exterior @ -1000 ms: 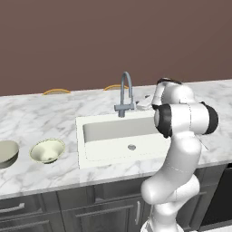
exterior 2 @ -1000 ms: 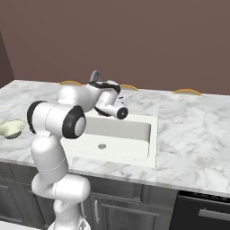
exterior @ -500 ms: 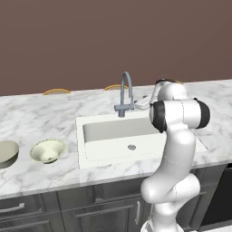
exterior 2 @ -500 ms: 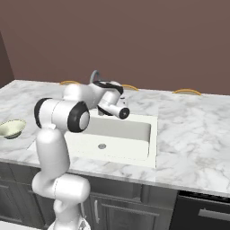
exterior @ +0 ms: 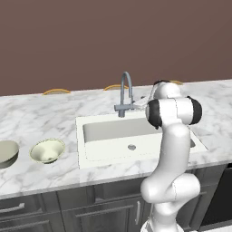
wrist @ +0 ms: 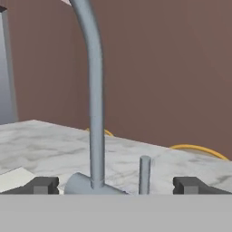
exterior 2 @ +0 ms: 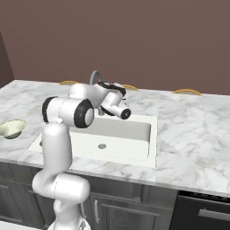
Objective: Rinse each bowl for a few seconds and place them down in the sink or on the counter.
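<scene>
The smaller cream bowl (exterior: 47,150) (exterior 2: 12,128) sits upright on the marble counter (exterior: 45,118) left of the sink (exterior: 113,132) (exterior 2: 128,131). Beside it, the grey-beige bowl (exterior: 6,153) is cut off by the left edge of the left base view. My gripper (wrist: 117,186) is open and holds nothing. It hovers at the back of the sink, facing the grey gooseneck faucet (exterior: 126,93) (wrist: 94,90). The faucet's base and its small upright handle (wrist: 144,174) stand between my spread fingertips (wrist: 43,185). In the base views my own arm hides the fingers.
The basin is bare apart from its round drain (exterior: 131,147) (exterior 2: 102,146). Yellow chair backs (exterior: 56,91) (exterior 2: 186,91) show behind the counter's far edge. Dark grey cabinets (exterior: 90,208) run below, and a dark appliance front (exterior 2: 202,211) stands at the right.
My arm's elbow and hand have swung a little closer to the faucet. The bowls have not moved.
</scene>
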